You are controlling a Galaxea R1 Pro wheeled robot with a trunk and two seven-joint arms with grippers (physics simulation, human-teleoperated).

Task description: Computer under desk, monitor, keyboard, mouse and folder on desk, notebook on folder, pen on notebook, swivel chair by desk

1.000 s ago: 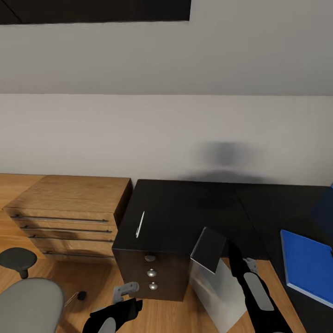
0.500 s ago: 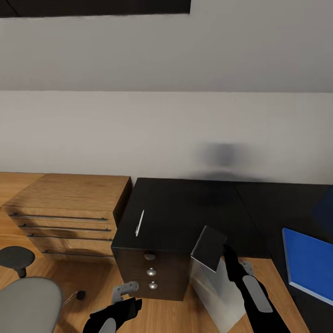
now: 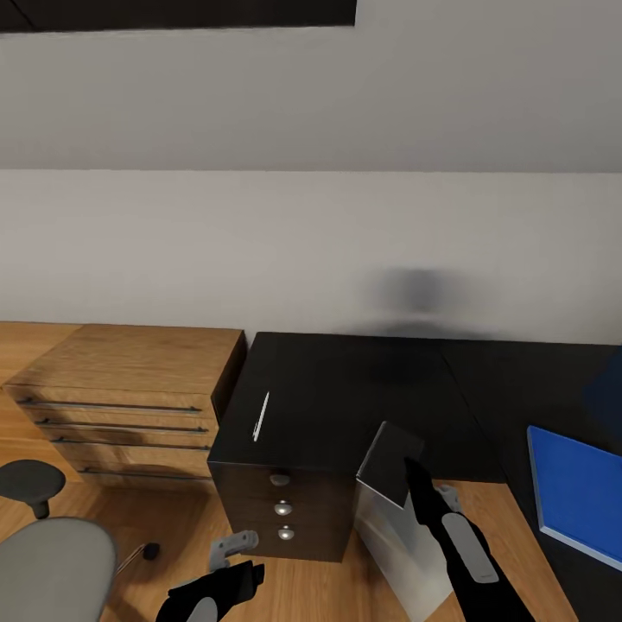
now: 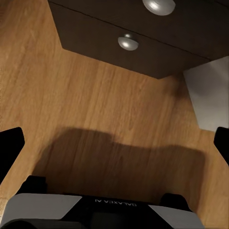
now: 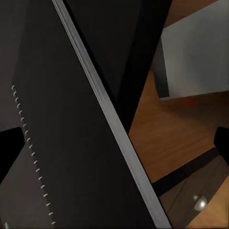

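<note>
The left gripper hangs low at the near edge of the head view, over bare wood floor. In its wrist view the two fingertips sit at opposite edges with nothing but floor between them, so the jaws stand wide and hold nothing. At near left is the grey seat of the chair with one black armrest.

The right gripper reaches forward at near right, open and empty, close to the notebook, a thin dark-faced sheet tilted up on edge. Its wrist view looks close along the notebook, with the spiral holes and pale page edge visible; the fingers stand wide apart. Directly beneath the notebook stands the pale grey computer on the floor, just right of the dark three-drawer cabinet.

On the cabinet's black top lies the pen, a thin pale stick near the left edge, apart from both grippers. To the right, the folder lies flat on the black desk. Left of the dark cabinet stands a low light-wood cabinet with long bar handles. Behind everything is the grey wall, sloping above, with the edge of a dark skylight at the top.
</note>
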